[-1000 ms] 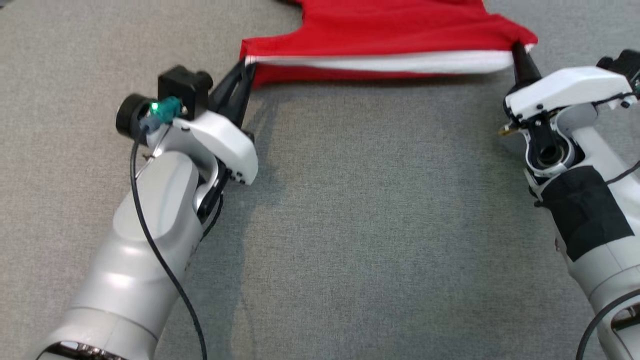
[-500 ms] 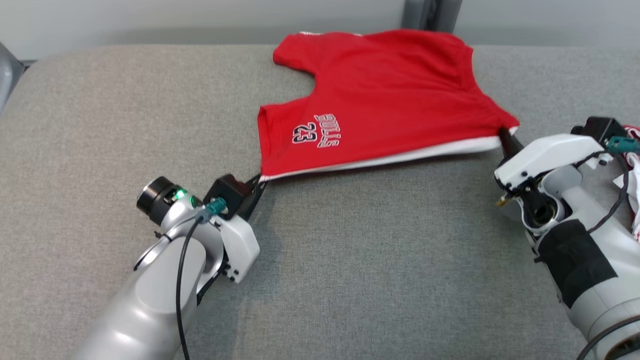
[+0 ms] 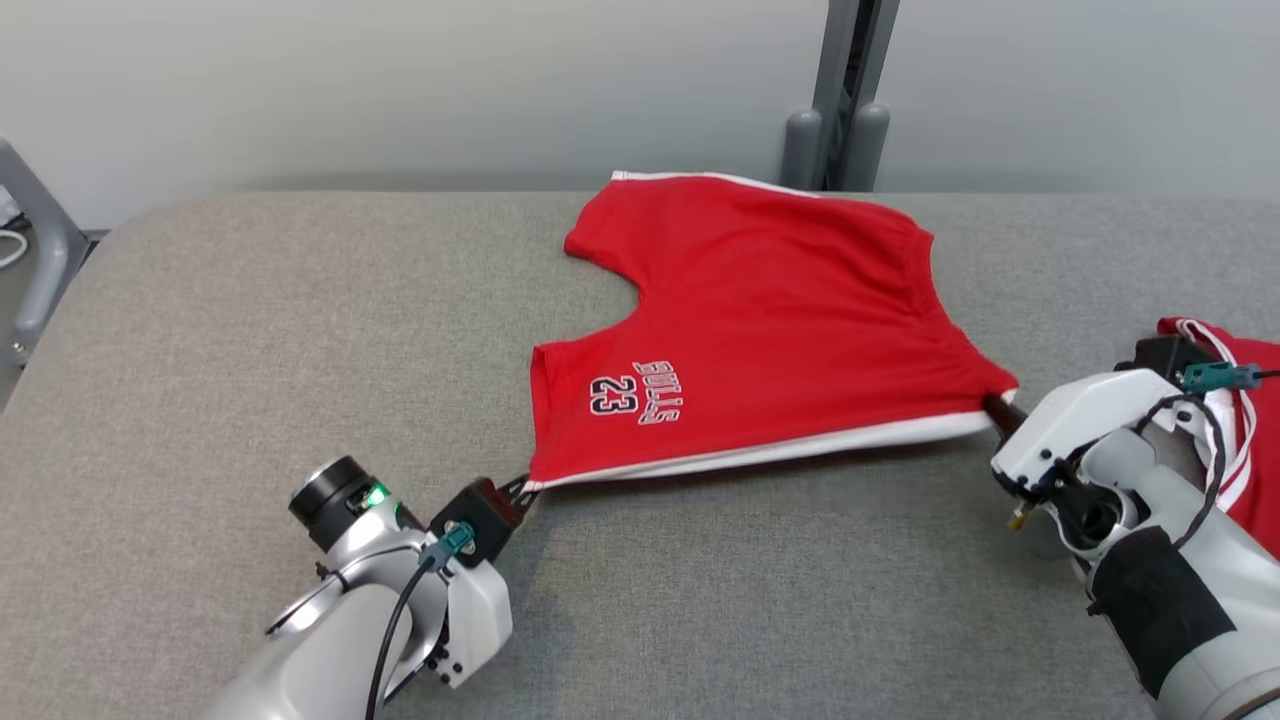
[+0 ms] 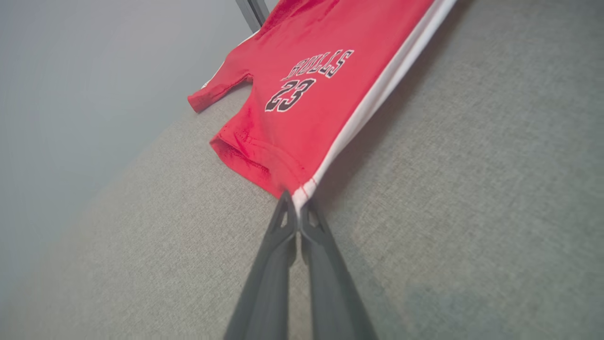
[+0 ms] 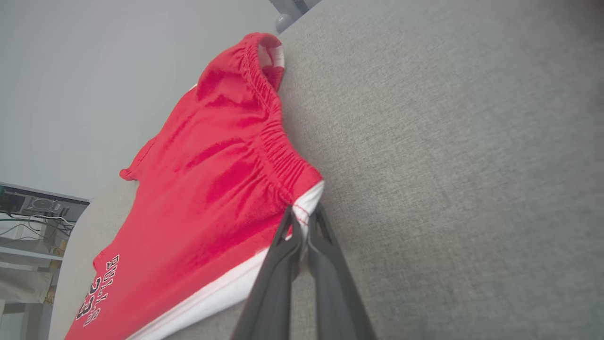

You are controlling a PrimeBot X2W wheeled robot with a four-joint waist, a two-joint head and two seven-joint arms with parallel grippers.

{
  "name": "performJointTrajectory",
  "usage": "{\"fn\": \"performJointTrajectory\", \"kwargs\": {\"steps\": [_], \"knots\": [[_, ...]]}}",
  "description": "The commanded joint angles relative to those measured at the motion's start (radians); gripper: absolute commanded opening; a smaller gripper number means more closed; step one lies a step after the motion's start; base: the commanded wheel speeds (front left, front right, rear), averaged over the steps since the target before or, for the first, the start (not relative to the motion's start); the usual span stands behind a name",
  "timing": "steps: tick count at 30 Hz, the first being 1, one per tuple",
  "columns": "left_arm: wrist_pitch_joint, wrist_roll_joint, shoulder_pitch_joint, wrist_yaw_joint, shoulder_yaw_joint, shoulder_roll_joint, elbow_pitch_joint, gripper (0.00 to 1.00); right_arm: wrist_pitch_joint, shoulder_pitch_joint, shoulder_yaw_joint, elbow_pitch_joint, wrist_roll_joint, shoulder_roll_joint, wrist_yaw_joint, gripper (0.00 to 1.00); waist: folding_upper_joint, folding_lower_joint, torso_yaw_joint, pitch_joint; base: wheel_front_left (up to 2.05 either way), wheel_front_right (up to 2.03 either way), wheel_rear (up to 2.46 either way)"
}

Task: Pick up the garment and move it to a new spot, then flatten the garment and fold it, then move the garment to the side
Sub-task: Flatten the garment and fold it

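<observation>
The garment (image 3: 760, 330) is a pair of red shorts with a white side stripe and "BULLS 23" printed on one leg, spread over the grey padded table (image 3: 250, 330). My left gripper (image 3: 522, 487) is shut on the leg-hem corner at the stripe; the left wrist view shows that corner of the garment (image 4: 292, 108) pinched between the fingertips of the left gripper (image 4: 298, 210). My right gripper (image 3: 993, 405) is shut on the waistband corner, where the elastic edge of the garment (image 5: 222, 189) meets the right gripper (image 5: 303, 215). The near striped edge is stretched taut between the two grippers.
Another red and white piece of clothing (image 3: 1240, 400) lies at the table's right edge behind my right wrist. A grey post (image 3: 845, 100) stands behind the table's far edge, and a grey frame (image 3: 40, 260) stands off the left end. Open grey surface lies in front of the shorts.
The head camera has tilted up, so the whole garment and the back wall came into view. Both grippers kept their grips on the striped edge and drew back toward me.
</observation>
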Motion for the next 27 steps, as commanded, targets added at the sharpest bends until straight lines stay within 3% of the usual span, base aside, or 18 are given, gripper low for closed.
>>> {"fn": "performJointTrajectory", "kwargs": {"steps": [1, 10, 18, 27], "knots": [[0.005, 0.004, 0.023, 0.003, -0.006, 0.015, -0.006, 0.0, 0.021, 0.023, 0.01, 0.008, -0.011, -0.014, 0.0, 0.0, 0.0, 0.0, -0.003, -0.02, 0.0, 0.0, 0.0], [0.052, 0.005, 0.107, -0.002, -0.059, 0.067, -0.099, 0.0, 0.141, 0.077, 0.06, -0.009, -0.044, -0.017, 0.0, 0.0, 0.0, 0.0, -0.01, -0.059, 0.0, 0.0, 0.0], [0.142, 0.0, 0.209, 0.005, -0.098, 0.158, -0.283, 0.0, 0.303, 0.19, 0.113, -0.145, -0.049, -0.095, 0.0, 0.0, 0.0, 0.0, -0.004, -0.095, 0.0, 0.0, 0.0], [0.273, -0.037, 0.336, 0.042, -0.103, 0.255, -0.528, 0.0, 0.41, 0.37, 0.074, -0.332, -0.006, -0.19, 0.0, 0.0, 0.0, 0.0, 0.006, -0.139, 0.0, 0.0, 0.0]]}}
